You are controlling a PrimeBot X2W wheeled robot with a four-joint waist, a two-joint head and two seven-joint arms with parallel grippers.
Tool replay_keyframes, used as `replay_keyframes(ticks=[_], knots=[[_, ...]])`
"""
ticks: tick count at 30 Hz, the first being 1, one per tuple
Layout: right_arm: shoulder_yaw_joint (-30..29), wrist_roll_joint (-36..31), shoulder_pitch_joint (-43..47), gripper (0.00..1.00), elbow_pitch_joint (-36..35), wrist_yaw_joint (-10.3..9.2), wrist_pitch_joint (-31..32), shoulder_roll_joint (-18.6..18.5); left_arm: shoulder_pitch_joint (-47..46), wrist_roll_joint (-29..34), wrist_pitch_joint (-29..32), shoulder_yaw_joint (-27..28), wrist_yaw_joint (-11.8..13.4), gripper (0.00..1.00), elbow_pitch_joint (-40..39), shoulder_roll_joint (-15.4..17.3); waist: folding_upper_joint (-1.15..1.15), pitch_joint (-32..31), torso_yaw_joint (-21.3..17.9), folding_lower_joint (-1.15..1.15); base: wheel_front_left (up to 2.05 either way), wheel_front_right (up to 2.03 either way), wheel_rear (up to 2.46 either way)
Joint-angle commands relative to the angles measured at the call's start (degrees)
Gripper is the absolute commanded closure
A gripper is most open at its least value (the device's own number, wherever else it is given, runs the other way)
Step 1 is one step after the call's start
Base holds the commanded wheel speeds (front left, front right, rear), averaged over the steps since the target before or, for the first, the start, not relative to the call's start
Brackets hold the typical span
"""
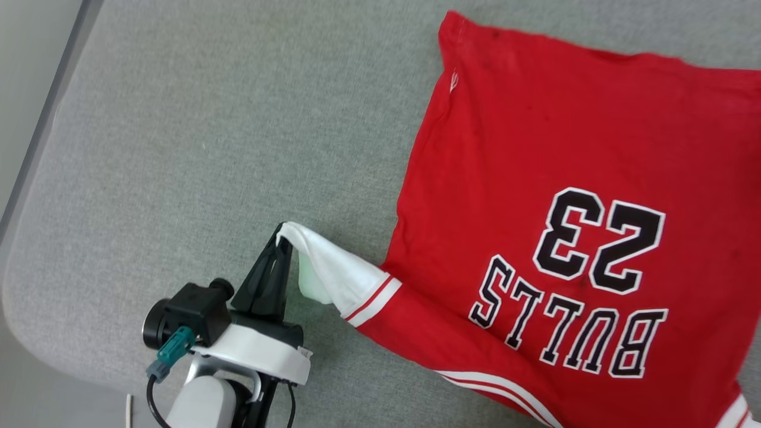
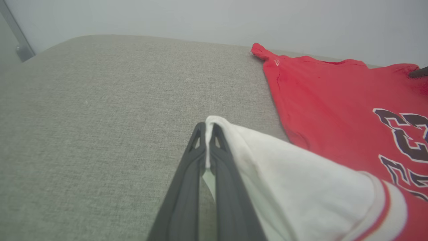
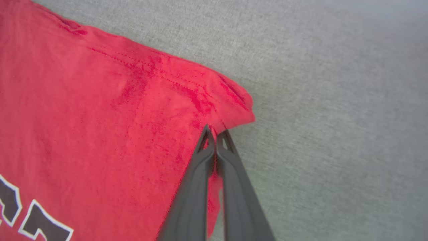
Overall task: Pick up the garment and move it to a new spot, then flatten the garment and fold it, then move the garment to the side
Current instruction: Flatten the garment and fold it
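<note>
The garment (image 1: 565, 148) is a red jersey lying mostly flat on the grey cushion, with its black "23" and lettering face up. Its white sleeve (image 1: 333, 270) with striped trim is lifted off the cushion toward the lower left. My left gripper (image 1: 284, 238) is shut on the sleeve's tip; in the left wrist view the white sleeve (image 2: 301, 174) drapes from the closed left gripper (image 2: 208, 129). In the right wrist view my right gripper (image 3: 215, 131) is shut on a red hem corner of the garment (image 3: 100, 117), with red cloth showing between the fingers.
The grey cushioned surface (image 1: 208, 148) spreads to the left of the garment, and its rounded edge (image 1: 24, 196) runs down the far left. A pale wall (image 2: 200, 16) stands behind it. A dark fingertip (image 2: 419, 72) shows at the garment's far corner.
</note>
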Motion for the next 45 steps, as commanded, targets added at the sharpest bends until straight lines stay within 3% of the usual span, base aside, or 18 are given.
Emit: replay_keyframes(ticks=[1,9,18,24,33,42,43,44,45], knots=[[0.65,1.21,1.28,1.00,-0.74,-0.05,-3.09,-1.54,0.97,0.50,-0.14,0.63,-0.11,1.00,0.20,0.23,0.00,-3.83,-2.05,0.00,0.00,0.00,0.00],[3.73,7.07,10.80,1.00,-6.70,-0.06,-11.51,-7.33,5.17,1.16,-0.14,2.14,0.20,1.00,0.83,1.34,0.00,-10.70,-5.45,0.00,0.00,0.00,0.00],[-1.82,9.23,26.72,1.00,-13.95,-0.06,-14.86,-10.33,9.29,1.25,-0.14,3.05,1.32,1.00,0.96,1.96,0.00,-16.00,-9.00,0.00,0.00,0.00,0.00],[-9.86,8.45,41.87,1.00,-18.03,-0.06,-14.58,-7.42,11.26,0.97,-0.14,2.95,1.77,1.00,1.06,2.18,0.00,-18.44,-10.68,0.00,0.00,0.00,0.00],[-19.37,7.07,59.74,1.00,-18.30,-0.06,-13.49,2.62,12.93,0.53,0.11,2.91,2.30,1.00,1.03,2.79,0.00,-20.35,-11.92,0.00,0.00,0.00,0.00],[-17.39,6.61,63.05,1.00,-11.85,-0.04,-12.77,8.39,12.68,0.43,0.56,2.22,2.57,1.00,0.62,3.16,0.00,-20.21,-11.56,0.00,0.00,0.00,0.00],[-17.09,6.73,62.67,0.78,-11.69,-0.04,-13.34,8.42,12.85,0.38,0.60,2.19,2.57,1.00,0.58,3.20,0.00,-20.31,-11.60,0.00,0.00,0.00,0.00],[-16.98,6.63,62.09,0.22,-11.82,-0.04,-14.27,8.09,13.04,0.32,0.69,2.16,2.67,1.00,0.51,3.24,0.00,-20.42,-11.63,0.00,0.00,0.00,0.00],[-17.06,6.34,61.37,0.00,-12.18,-0.04,-15.32,7.52,13.17,0.28,0.69,2.14,2.73,1.00,0.41,3.28,0.00,-20.55,-11.66,0.00,0.00,0.00,0.00]])
